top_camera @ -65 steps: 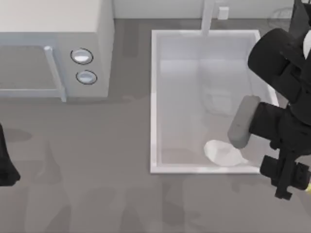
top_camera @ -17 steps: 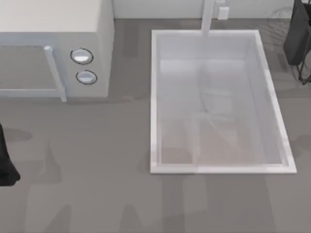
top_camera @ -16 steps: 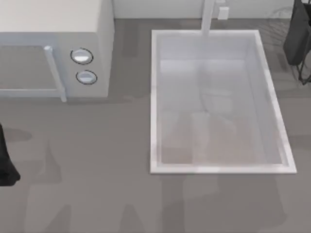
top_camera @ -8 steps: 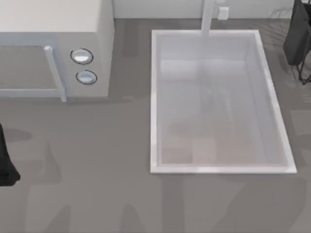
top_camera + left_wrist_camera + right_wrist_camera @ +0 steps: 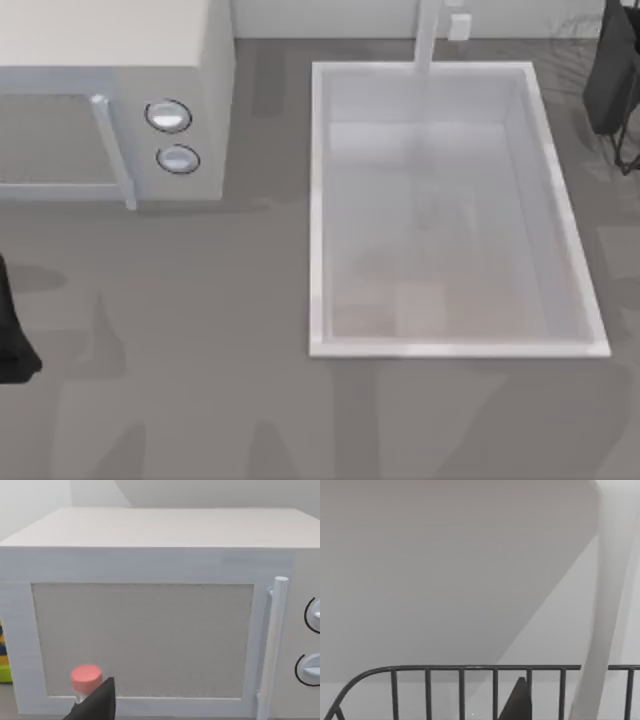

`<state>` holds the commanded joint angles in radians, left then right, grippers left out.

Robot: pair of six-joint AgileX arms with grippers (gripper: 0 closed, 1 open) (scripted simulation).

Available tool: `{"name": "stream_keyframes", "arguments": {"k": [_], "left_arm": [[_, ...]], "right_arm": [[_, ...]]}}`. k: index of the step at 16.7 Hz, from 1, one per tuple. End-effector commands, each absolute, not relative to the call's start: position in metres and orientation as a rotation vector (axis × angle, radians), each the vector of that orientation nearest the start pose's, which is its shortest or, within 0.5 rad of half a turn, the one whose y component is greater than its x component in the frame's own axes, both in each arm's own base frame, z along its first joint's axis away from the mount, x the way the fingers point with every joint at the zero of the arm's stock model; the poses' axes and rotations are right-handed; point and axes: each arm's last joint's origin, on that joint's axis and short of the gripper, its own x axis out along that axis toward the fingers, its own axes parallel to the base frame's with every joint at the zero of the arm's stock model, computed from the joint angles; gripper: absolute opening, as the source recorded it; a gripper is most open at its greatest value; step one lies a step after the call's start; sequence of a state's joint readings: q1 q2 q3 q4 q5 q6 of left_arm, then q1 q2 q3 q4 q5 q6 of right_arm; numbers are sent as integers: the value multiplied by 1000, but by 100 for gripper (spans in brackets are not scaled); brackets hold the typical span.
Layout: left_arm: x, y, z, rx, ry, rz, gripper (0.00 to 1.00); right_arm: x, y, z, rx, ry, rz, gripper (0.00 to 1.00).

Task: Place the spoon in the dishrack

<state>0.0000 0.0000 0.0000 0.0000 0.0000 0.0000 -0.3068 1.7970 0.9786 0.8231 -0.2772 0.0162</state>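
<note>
The right gripper [image 5: 518, 700] shows as a dark pointed tip in the right wrist view, right at the curved top rail and upright bars of the dishrack of thin black wire [image 5: 460, 669]. I cannot tell whether this gripper is spread or pressed together, or whether it pinches anything. Beyond the rail there is a plain pale wall [image 5: 445, 570], and in front of the rail a pale upright post [image 5: 605, 630].

From above, the dishrack [image 5: 610, 80] sits at the far right edge of the grey table [image 5: 200, 400], its black slab-like part standing over a bit of thin wire and only partly in sight. Just to its left lies the large white rectangular sink basin [image 5: 316, 200], with a white faucet [image 5: 428, 35] at its far rim.

The left arm [image 5: 12, 340] is parked at the table's left edge. Its gripper [image 5: 97, 705] points at the door of a boxy white microwave oven [image 5: 150, 555] with two round dials, and I cannot tell its state either. A small red-capped bottle [image 5: 86, 679] stands near it, in front of the microwave door.
</note>
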Motion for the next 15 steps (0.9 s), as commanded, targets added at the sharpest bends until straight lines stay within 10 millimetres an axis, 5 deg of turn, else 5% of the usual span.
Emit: {"name": "stream_keyframes", "arguments": {"k": [9, 15], "left_arm": [[106, -1, 160, 0, 0, 0, 100], [106, -1, 160, 0, 0, 0, 100]], "right_arm": [[379, -108, 219, 0, 0, -10, 98], [379, -108, 219, 0, 0, -10, 100]]}}
